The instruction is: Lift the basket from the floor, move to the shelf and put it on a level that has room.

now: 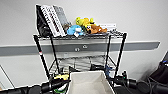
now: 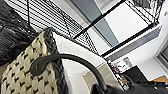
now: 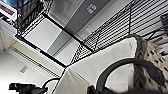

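Off-white cloth lining fills the basket (image 1: 88,82), and it's up off the floor, carried between both arms, right in front of the shelf (image 1: 80,50). Left gripper (image 1: 58,83) sits at one side wall, right gripper (image 1: 117,80) at the opposite one, basket between them. Both pairs of jaws are closed on the basket, but whether it's the braided dark rim (image 2: 53,47) they are pinching, I cannot tell. Ahead of the jaws lies the level (image 1: 82,62), second tier down. Above it, books (image 1: 52,20) and plush toys (image 1: 85,26) crowd the top tier.
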{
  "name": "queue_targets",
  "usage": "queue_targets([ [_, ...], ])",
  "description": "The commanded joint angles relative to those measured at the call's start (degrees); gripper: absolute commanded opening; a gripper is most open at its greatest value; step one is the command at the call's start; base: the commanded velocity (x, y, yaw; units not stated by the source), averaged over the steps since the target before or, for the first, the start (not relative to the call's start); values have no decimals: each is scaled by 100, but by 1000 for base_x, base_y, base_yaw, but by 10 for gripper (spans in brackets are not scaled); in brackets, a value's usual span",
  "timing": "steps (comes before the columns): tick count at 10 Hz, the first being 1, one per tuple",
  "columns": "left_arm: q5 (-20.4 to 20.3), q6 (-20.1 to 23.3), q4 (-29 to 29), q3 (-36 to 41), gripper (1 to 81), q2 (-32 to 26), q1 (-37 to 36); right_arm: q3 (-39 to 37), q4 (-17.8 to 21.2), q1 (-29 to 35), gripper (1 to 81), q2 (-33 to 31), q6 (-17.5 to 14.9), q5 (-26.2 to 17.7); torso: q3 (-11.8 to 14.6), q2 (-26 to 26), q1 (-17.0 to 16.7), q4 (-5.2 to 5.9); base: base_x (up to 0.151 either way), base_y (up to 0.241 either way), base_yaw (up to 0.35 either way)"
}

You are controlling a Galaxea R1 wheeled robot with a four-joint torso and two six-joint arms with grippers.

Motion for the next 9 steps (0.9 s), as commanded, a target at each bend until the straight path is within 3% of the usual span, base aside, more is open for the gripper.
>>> queue_targets([
  [1,-66,-90,20,523,10,-231,-1078,487,50,1084,10,-165,85,145,0,0,0,0,121,0,0],
  [9,-48,-240,20,717,10,-398,-1360,663,58,1383,10,-279,217,118,0,0,0,0,121,0,0],
])
